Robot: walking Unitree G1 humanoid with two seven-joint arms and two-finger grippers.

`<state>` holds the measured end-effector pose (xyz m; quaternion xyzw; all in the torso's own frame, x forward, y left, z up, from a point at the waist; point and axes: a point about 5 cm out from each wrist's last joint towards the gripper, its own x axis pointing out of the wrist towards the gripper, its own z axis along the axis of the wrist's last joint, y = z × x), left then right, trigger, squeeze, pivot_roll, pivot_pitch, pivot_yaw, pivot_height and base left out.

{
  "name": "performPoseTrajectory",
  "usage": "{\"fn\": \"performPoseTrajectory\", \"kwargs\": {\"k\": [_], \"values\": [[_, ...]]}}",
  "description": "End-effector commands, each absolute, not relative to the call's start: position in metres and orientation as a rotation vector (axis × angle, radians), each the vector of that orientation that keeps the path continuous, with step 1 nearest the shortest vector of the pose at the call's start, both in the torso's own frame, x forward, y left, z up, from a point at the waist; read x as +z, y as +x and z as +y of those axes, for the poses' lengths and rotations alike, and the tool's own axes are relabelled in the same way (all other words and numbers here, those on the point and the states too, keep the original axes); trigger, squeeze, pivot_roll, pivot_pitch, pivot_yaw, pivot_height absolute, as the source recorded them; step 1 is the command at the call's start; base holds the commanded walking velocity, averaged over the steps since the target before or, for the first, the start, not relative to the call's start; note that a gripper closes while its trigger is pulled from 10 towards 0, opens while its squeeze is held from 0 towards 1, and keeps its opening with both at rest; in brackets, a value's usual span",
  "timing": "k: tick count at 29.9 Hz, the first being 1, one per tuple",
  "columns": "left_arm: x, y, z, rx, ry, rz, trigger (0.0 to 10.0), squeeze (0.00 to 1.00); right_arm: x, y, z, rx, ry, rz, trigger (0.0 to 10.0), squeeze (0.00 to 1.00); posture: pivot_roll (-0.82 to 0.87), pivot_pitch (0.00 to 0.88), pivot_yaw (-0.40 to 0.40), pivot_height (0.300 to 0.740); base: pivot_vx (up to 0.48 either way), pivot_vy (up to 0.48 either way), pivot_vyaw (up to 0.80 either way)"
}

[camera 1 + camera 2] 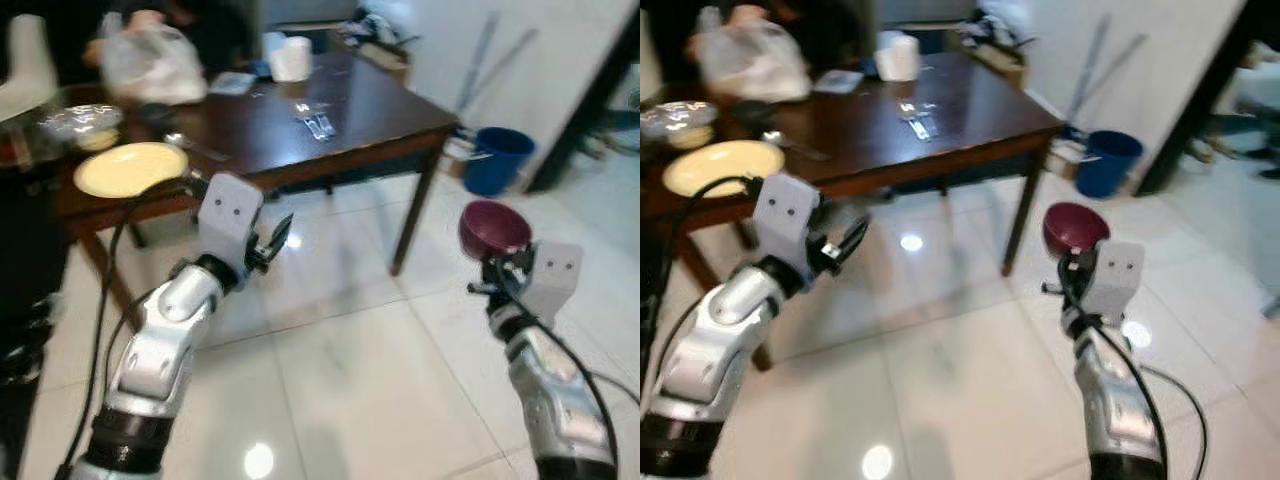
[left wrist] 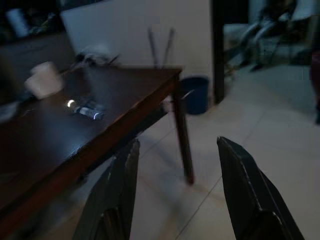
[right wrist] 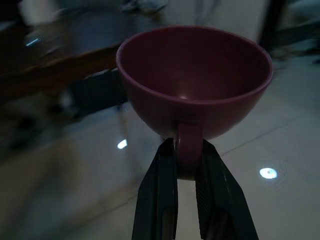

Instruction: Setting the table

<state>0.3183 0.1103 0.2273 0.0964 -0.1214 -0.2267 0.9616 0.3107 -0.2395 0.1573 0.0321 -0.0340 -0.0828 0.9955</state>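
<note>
We see our right gripper [image 3: 187, 150] raised over the white tiled floor [image 1: 350, 380], at about four o'clock in the head views, its two black fingers [image 3: 160, 195] clamped on the small handle of a maroon plastic bowl-shaped cup [image 1: 492, 228]. The right wrist view makes the grip plain: the handle sits pinched between the fingers and the cup stands upright with its mouth open upward, which the head views only hint at. The cup is in the air, well apart from the dark brown wooden table [image 1: 350, 120], off its near right corner.

Our left gripper [image 1: 275, 240] is lifted at about nine o'clock, near the table's front edge, holding nothing. Its fingers [image 2: 120, 190] stand apart, as the left wrist view shows, with the table leg and floor visible between them.

On the table, toward ten o'clock, lies a round pale yellow plate [image 1: 130, 168], with a clear glass dish [image 1: 80, 122] just beyond it. Farther back sit a white plastic bag [image 1: 155, 65] and a white cylindrical cup [image 1: 292, 58]. Some small shiny metal cutlery [image 1: 317, 124] lies near the middle; the left wrist view catches it as a bright glint. A blue bucket [image 1: 497, 158] stands on the floor beyond the table's right corner, at about one o'clock.
</note>
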Motion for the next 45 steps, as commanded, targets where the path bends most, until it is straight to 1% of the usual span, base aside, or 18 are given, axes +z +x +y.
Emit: {"fn": "performPoseTrajectory", "kwargs": {"k": [1,7,13,16,26,42,45], "values": [[0.225,0.319,0.115,-0.443,0.209,-0.238,10.0,0.00,0.158,0.311,-0.235,-0.152,0.067,-0.077,10.0,0.00,-0.05,0.000,0.051,0.740,0.480,0.000,-0.80],[0.225,0.320,0.116,-0.431,0.206,-0.238,10.0,0.00,0.161,0.312,-0.231,-0.126,0.057,-0.089,10.0,0.00,-0.05,0.000,0.053,0.740,0.480,0.000,-0.80],[0.224,0.323,0.118,-0.387,0.202,-0.224,10.0,0.00,0.167,0.313,-0.220,-0.061,0.042,-0.115,10.0,0.00,-0.05,0.000,0.059,0.740,0.480,0.000,0.00],[0.224,0.325,0.121,-0.357,0.204,-0.214,10.0,0.00,0.170,0.315,-0.208,0.003,0.054,-0.121,10.0,0.00,-0.05,0.000,0.061,0.740,0.480,0.000,0.00],[0.220,0.330,0.129,-0.284,0.212,-0.183,10.0,0.00,0.173,0.316,-0.188,0.103,0.078,-0.123,10.0,0.00,-0.04,0.000,0.062,0.740,0.480,0.000,0.74],[0.221,0.330,0.131,-0.259,0.209,-0.189,10.0,0.00,0.174,0.315,-0.185,0.139,0.084,-0.120,10.0,0.00,-0.04,0.000,0.061,0.740,0.480,0.000,0.80],[0.221,0.330,0.130,-0.264,0.209,-0.192,10.0,0.00,0.176,0.315,-0.188,0.125,0.082,-0.126,10.0,0.00,-0.04,0.000,0.060,0.740,0.480,0.000,0.21]]}}
